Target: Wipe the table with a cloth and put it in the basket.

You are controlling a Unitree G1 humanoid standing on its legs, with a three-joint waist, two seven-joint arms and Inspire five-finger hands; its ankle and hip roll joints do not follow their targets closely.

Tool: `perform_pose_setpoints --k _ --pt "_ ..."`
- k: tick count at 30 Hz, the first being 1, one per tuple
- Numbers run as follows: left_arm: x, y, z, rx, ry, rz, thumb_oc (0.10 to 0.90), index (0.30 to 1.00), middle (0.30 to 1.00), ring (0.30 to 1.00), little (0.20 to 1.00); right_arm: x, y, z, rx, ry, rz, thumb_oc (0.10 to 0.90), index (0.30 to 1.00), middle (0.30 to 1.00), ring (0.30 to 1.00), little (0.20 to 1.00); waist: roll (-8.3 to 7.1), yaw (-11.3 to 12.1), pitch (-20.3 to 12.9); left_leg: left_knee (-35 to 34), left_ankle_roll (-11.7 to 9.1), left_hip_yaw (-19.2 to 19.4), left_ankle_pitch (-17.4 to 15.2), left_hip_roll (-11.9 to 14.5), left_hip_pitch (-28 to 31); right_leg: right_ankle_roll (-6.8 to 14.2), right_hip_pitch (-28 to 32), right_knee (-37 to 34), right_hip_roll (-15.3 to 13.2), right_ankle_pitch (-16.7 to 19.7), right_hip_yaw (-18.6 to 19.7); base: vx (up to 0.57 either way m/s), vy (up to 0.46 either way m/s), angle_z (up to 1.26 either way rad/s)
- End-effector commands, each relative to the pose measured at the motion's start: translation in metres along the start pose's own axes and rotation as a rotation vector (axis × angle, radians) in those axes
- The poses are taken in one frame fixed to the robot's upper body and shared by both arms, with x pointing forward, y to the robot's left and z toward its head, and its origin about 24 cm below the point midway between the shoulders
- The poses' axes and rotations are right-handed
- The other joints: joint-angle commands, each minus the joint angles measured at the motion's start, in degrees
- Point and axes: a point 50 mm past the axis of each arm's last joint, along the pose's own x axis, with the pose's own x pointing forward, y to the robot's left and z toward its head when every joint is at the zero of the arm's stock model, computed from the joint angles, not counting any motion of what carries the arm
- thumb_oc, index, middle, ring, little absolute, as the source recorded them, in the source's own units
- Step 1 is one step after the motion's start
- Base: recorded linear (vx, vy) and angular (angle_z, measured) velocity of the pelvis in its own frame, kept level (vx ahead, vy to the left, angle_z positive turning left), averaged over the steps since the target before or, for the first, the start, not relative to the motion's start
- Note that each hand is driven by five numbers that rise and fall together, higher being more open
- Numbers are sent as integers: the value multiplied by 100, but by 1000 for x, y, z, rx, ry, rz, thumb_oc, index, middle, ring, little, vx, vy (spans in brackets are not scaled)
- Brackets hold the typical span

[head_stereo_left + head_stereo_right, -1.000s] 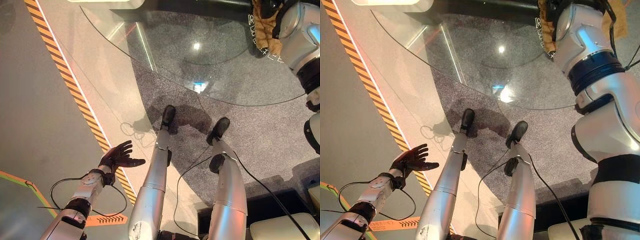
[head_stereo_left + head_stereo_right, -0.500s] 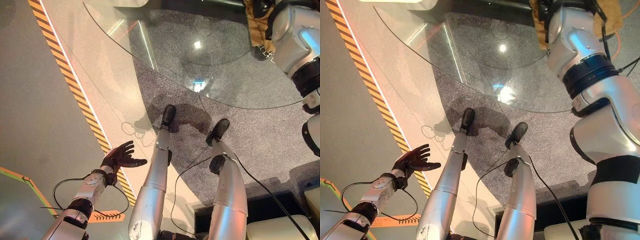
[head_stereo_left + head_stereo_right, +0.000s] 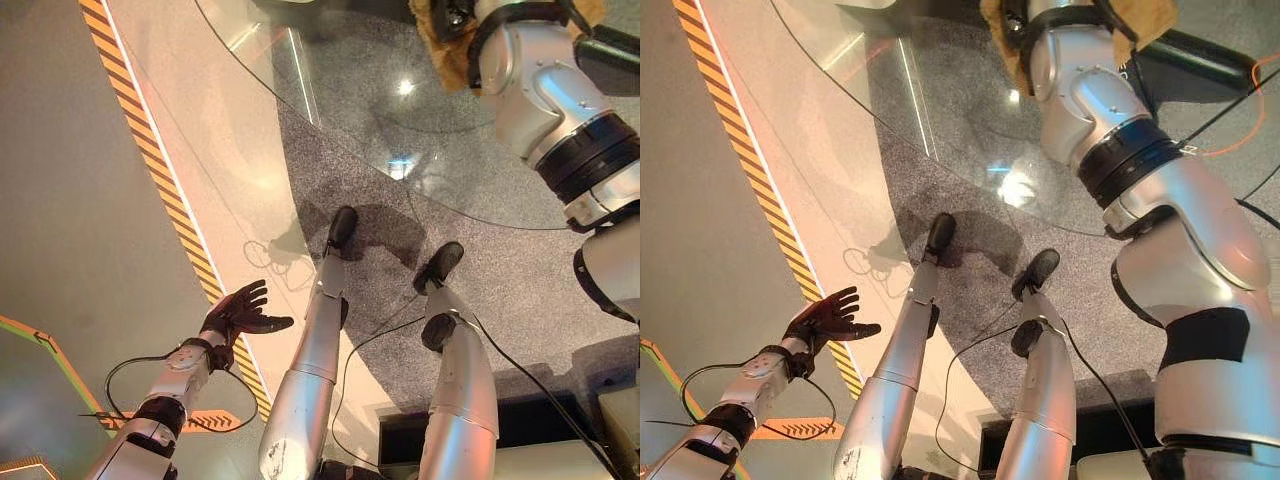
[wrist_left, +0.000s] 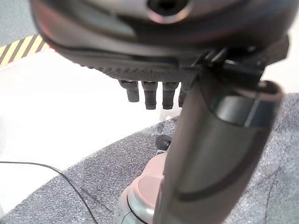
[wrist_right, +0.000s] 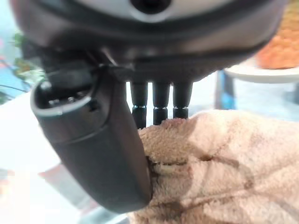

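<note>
A tan cloth (image 5: 224, 158) is bunched between the thumb and fingers of my right hand (image 5: 117, 154). From the head views, that hand (image 3: 455, 15) reaches over the far part of the round glass table (image 3: 340, 110), and the cloth (image 3: 440, 48) hangs around it at the top edge. My left hand (image 3: 240, 312) is held low at the left over the floor, open, fingers spread and holding nothing. In the left wrist view its fingers (image 4: 149, 95) are straight.
A yellow and black striped line (image 3: 150, 170) runs along the floor left of the table. Grey carpet (image 3: 540, 280) lies under the glass. A dark box (image 3: 520, 425) stands at the lower right. An orange heap (image 5: 280, 51) sits on a white surface beyond the cloth.
The camera view has shifted. My right arm has swung left across the far side of the table, carrying the cloth. The left hand has stayed open in place.
</note>
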Motion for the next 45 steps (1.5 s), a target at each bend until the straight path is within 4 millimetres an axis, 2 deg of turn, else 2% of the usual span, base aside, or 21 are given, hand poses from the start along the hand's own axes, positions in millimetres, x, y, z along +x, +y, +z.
perform_pose_setpoints --k 1,7,18,24,33,45 --pt "-23 20 -32 33 94 61 800 900 900 900 900 -5 -41 63 30 -280 -177 100 300 300 300 200 -54 36 -22 550 682 606 -385 -370 -51 460 522 -474 -63 208 222 5 -20 3" --pt "-23 20 -33 32 97 67 800 900 900 900 900 -7 -40 66 36 -285 -186 100 300 300 300 200 -48 8 -22 537 693 625 -388 -366 -32 460 521 -472 -37 211 264 0 -3 1" --pt "-23 19 -32 42 90 57 800 900 900 900 900 1 -43 40 33 -170 -233 100 300 300 300 200 -36 -15 -22 508 679 653 -382 -357 19 495 575 -542 -40 271 281 0 0 0" --pt "-23 17 -33 39 83 61 800 900 900 900 900 7 -51 12 9 -72 -297 100 300 300 300 200 15 -51 -22 498 674 700 -411 -354 102 507 609 -570 -67 289 326 0 0 0" --pt "-30 22 -38 33 89 66 800 900 900 900 900 7 -80 -45 39 113 -428 100 300 300 300 200 39 -153 -22 436 666 777 -407 -324 191 516 648 -602 -53 313 396 0 0 0" --pt "-32 23 -41 14 92 57 800 900 900 900 900 2 -92 -77 11 252 -510 100 300 300 300 200 167 -283 -22 362 633 936 -435 -285 350 486 648 -623 -90 268 566 -6 7 -6"
